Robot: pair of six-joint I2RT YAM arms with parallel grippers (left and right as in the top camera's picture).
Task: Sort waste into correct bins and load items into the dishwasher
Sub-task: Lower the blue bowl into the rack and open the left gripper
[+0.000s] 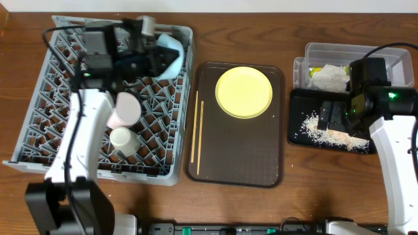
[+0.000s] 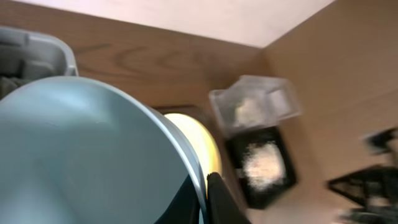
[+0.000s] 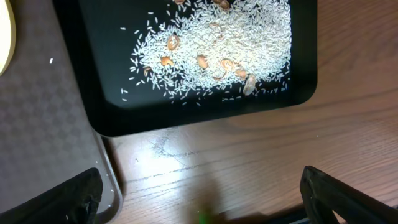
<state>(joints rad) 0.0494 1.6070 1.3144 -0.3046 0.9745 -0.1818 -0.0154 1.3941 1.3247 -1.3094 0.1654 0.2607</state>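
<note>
Light blue bowl [image 1: 171, 55] stands tilted on edge over the far right part of the grey dish rack [image 1: 39, 130] at the left end of the counter [image 1: 13, 39], its rim pinched by the left end effector [image 1: 157, 60]. The right end effector [image 3: 202, 186] hangs empty, fingers spread wide, over the black tray [image 3: 106, 112] of rice [image 3: 217, 50] near the right edge. The yellow plate [image 1: 243, 91] and chopsticks [image 1: 196, 130] lie on the brown serving tray [image 1: 268, 163] mid-counter.

Left tool [image 1: 157, 59] clamped on light blue bowl [image 1: 174, 55]; right tool [image 1: 333, 115] splayed wide, aimed straight down.
</note>
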